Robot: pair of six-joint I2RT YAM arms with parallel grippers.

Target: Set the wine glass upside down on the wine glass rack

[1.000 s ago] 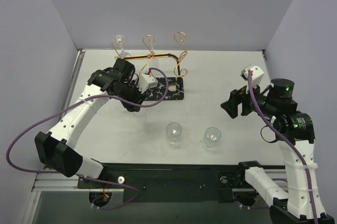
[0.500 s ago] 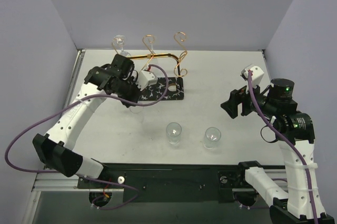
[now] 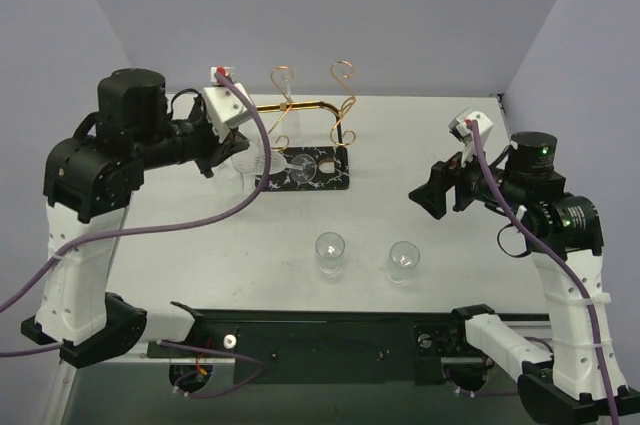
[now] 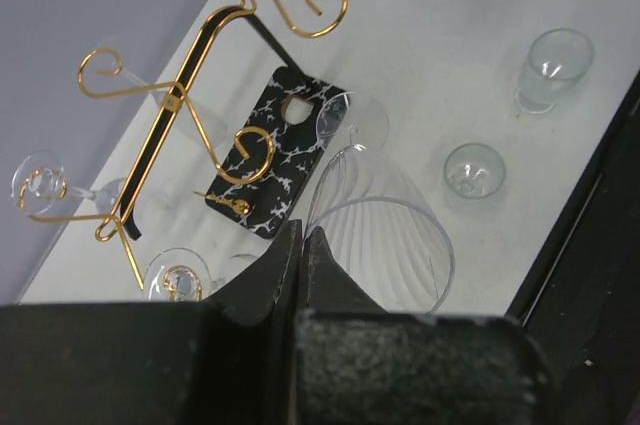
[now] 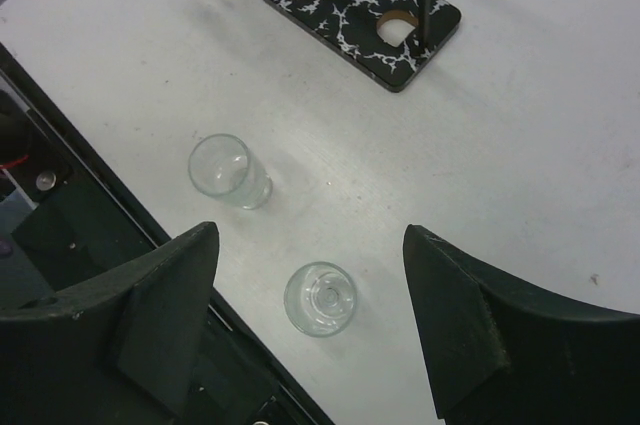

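Wine glass (image 4: 385, 235) pinched in L pincer (image 4: 302, 240), nr wine glass rack (image 4: 275, 160), R pincer (image 5: 308, 235) spread above table (image 5: 520, 145)

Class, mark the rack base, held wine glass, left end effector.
rack base (image 5: 345, 10), right wrist view, top
held wine glass (image 4: 375, 190), left wrist view, bowl
left end effector (image 4: 302, 240), left wrist view, fingertip gap

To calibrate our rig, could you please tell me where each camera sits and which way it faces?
Top external: above and behind the arm bases, looking down on the white table, copper-gold wire rack on a black veined base and both arms.
Left wrist: on the left arm, looking down past the left gripper, shut on a clear wine glass, at the rack.
Right wrist: on the right arm, looking down through the open right gripper.
All three share the rack's base and two clear glasses on the table.
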